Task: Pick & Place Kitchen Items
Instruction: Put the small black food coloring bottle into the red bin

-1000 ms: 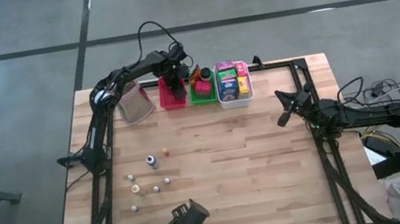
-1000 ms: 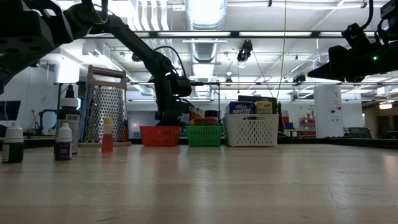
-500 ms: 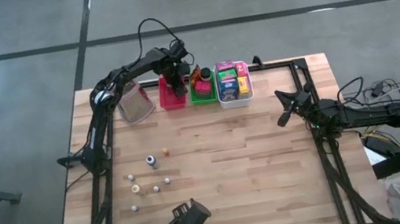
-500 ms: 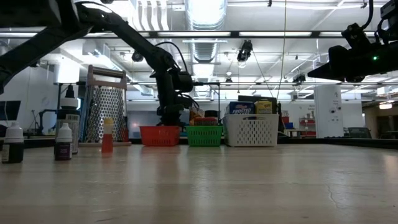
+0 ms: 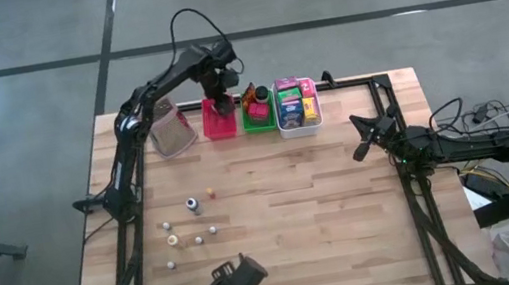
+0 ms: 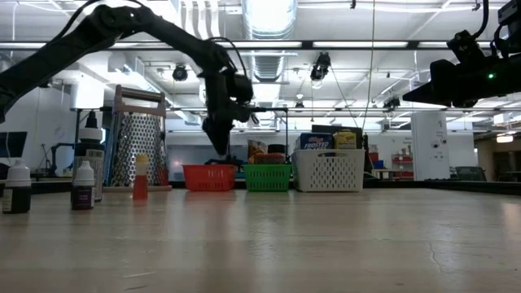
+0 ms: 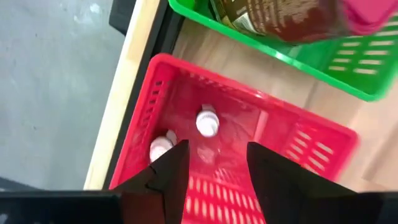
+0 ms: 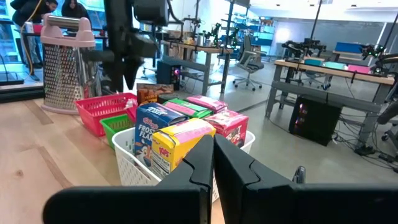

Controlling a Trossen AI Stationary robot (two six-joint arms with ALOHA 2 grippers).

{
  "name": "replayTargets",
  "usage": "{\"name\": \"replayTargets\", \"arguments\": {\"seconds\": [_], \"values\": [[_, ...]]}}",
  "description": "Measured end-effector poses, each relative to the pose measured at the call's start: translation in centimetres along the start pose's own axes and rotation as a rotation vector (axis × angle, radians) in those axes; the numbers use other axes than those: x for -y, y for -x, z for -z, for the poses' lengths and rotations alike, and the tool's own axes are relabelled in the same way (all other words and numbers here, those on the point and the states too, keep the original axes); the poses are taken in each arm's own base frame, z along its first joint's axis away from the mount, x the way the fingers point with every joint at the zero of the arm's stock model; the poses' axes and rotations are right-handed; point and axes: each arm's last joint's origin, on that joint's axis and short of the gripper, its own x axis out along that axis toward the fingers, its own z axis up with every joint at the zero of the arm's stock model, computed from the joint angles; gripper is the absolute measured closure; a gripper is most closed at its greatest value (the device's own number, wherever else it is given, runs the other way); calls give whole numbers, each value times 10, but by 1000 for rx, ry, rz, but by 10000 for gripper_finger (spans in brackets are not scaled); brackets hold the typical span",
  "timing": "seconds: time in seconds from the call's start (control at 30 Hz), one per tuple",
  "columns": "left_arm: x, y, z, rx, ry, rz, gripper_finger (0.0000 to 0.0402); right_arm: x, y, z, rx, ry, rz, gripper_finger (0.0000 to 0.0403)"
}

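**Left end effector empty over the red basket; loose bottles lie back toward the counter's near-left**

Using the red basket [image 5: 218, 123] as landmark and going left to right: a metal grater [image 5: 170, 132] stands just beside its left side. On the open counter [image 5: 346, 210], well apart from the basket toward the near edge, 7 small bottles are scattered, among them a dark-capped one [image 5: 193, 205] and an orange one [image 5: 210, 194]. These look like the next things to fetch. They lie in front of and below the raised left end effector [image 6: 220, 145], and the left arm is much nearer to them than the right. In the low view they stand upright, long axis vertical.

The left end effector hangs above the red basket, fingers parted and holding nothing. Its wrist view shows 2 pale bottles [image 7: 207, 120] already lying on the basket floor.

Right of the red basket come a green basket [image 5: 256, 114] with a dark jar [image 7: 280, 18], then a white basket [image 5: 298, 121] of boxed packets.

Far right of the baskets, the right end effector [image 5: 361, 151] waits near the counter's edge, fingers closed on nothing.

Hard to tell: the bottles' labels, the full contents of the green basket, and the jar's top, which is cut off.
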Motion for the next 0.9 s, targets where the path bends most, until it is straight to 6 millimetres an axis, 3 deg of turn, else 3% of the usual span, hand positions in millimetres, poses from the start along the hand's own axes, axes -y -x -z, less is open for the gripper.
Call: {"name": "replayTargets", "arguments": {"seconds": [0.33, 0.63, 0.9], "values": [[23, 41, -4, 16, 38, 5, 237, 0, 0, 0, 0, 0, 0, 394], [82, 72, 1, 11, -26, 28, 248, 0, 0, 0, 0, 0, 0, 394], [130, 98, 29, 3, -43, 24, 248, 0, 0, 0, 0, 0, 0, 394]]}}
